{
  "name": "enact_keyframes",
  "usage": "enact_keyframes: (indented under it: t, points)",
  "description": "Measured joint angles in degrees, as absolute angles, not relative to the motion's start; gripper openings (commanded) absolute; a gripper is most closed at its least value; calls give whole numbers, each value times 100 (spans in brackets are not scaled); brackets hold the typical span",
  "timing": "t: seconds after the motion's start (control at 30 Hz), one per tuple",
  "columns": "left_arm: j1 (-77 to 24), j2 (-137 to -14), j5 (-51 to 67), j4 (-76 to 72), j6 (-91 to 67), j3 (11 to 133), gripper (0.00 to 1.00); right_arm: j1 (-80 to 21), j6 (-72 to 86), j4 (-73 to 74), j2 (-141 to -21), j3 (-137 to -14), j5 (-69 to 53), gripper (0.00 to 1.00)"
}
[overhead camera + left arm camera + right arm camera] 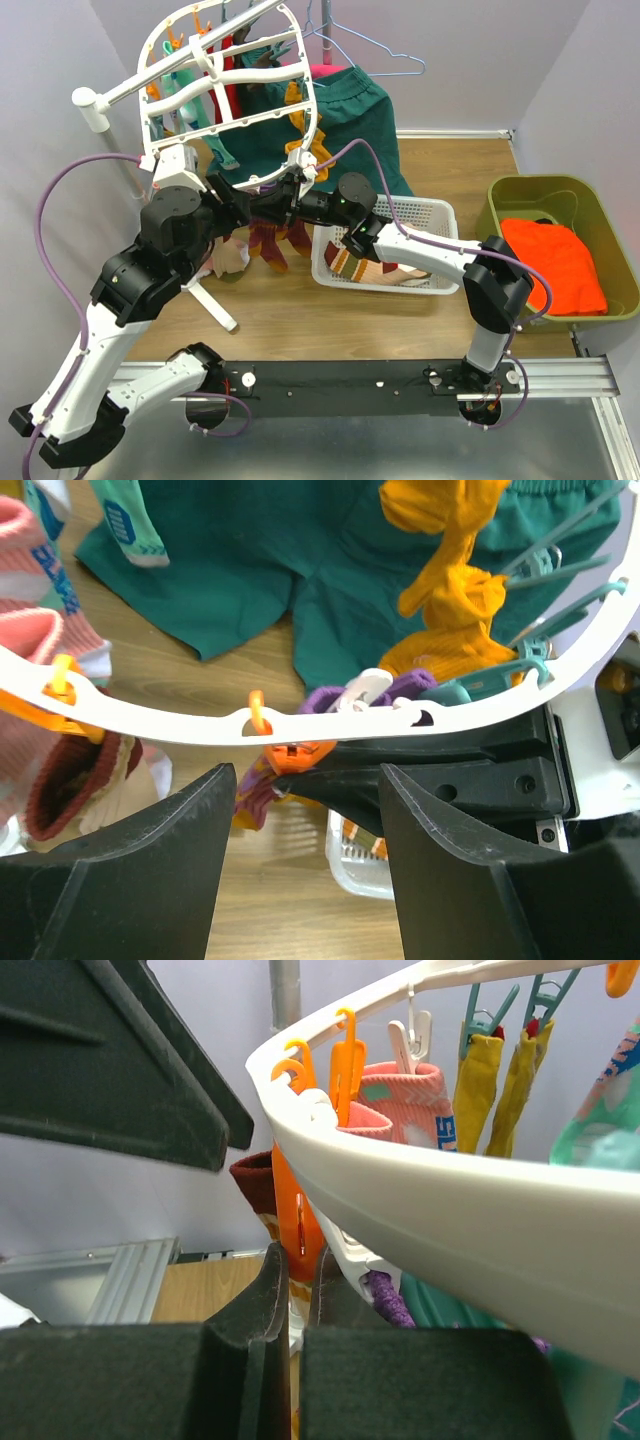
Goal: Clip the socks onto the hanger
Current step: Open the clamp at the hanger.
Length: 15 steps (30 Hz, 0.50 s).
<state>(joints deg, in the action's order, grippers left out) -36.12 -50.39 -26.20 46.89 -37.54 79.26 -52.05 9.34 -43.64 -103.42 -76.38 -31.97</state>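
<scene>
Hanger rim [180,720] crosses just beyond our left gripper [305,780], jaws wide; our right gripper [298,1265] pinches its orange clip [288,1205].

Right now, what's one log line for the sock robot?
left gripper: open at hanger rim | right gripper: shut by orange clip | socks: several clipped

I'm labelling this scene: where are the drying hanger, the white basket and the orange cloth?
hanger [150,712], left wrist view, its white rim.
white basket [370,284], top view, front rim.
orange cloth [555,260], top view, middle of fabric.
</scene>
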Motion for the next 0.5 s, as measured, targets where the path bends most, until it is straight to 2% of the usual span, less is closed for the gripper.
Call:
enact_keyframes:
  t: [0.27, 0.5]
  points:
    - [-3612, -4567, -2888, 4165, -3693, 7422, 66, -5205, 956, -4368, -10342, -7638, -3247, 1]
    - [-3612, -4689, -2886, 3806, -3642, 7297, 66, -5194, 1009, -4368, -10342, -7638, -3249, 1]
